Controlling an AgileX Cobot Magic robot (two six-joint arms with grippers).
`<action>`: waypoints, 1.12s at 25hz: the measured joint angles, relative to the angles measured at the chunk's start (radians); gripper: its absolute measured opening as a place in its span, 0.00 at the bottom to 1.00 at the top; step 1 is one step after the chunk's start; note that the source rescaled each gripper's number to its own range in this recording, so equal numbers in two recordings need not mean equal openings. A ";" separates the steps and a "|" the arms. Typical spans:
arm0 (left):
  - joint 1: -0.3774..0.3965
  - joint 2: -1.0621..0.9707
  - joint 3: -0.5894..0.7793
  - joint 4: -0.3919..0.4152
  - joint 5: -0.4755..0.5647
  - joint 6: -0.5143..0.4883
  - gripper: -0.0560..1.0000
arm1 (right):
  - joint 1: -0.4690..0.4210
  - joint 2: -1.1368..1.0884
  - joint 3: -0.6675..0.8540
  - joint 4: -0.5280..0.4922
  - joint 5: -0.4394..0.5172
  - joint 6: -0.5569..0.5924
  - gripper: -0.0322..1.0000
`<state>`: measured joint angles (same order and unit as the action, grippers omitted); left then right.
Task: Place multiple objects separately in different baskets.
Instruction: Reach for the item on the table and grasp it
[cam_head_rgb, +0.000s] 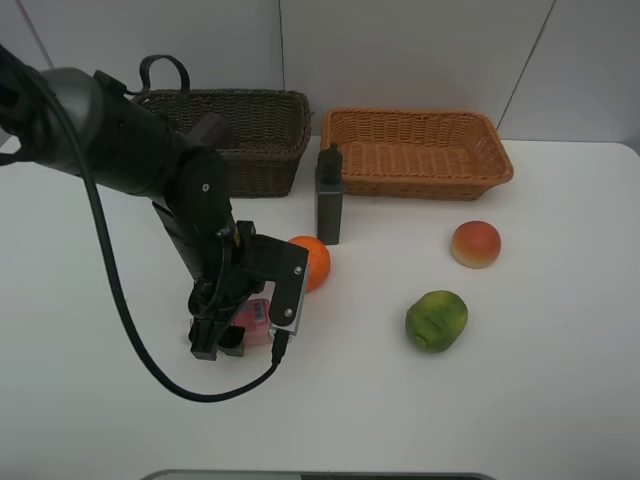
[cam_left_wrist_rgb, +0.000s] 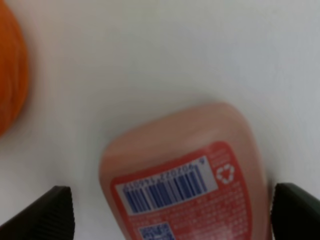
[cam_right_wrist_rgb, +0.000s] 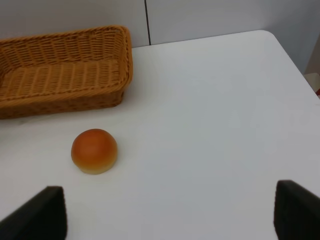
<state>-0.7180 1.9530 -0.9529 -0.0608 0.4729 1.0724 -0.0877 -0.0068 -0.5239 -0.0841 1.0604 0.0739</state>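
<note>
The pink squeeze bottle (cam_head_rgb: 254, 322) lies on the white table under my left arm; its barcode label shows in the left wrist view (cam_left_wrist_rgb: 185, 175). My left gripper (cam_head_rgb: 222, 342) (cam_left_wrist_rgb: 172, 215) is open, with one finger on each side of the bottle. An orange (cam_head_rgb: 314, 262) (cam_left_wrist_rgb: 10, 75) lies just beside it. The dark grey bottle (cam_head_rgb: 329, 196) stands upright in front of the baskets. The peach-like fruit (cam_head_rgb: 476, 244) (cam_right_wrist_rgb: 94, 151) and the green fruit (cam_head_rgb: 436, 320) lie to the right. My right gripper (cam_right_wrist_rgb: 170, 212) is open and empty above the table. The mauve cup is not in view.
The dark brown basket (cam_head_rgb: 262, 145) stands at the back left and the orange-tan basket (cam_head_rgb: 415, 150) (cam_right_wrist_rgb: 60, 75) at the back right. The left arm's cable (cam_head_rgb: 120, 310) loops over the table. The right arm is out of the exterior high view.
</note>
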 joint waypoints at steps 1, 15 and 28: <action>0.000 0.002 0.000 0.000 -0.005 -0.001 1.00 | 0.000 0.000 0.000 0.000 0.000 0.000 0.86; 0.003 0.010 0.000 -0.003 -0.012 -0.023 1.00 | 0.000 0.000 0.000 0.000 0.000 0.000 0.86; 0.009 0.010 0.000 -0.004 -0.012 -0.027 1.00 | 0.000 0.000 0.000 0.000 0.000 0.000 0.86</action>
<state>-0.7094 1.9629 -0.9529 -0.0648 0.4608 1.0458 -0.0877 -0.0068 -0.5239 -0.0841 1.0604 0.0739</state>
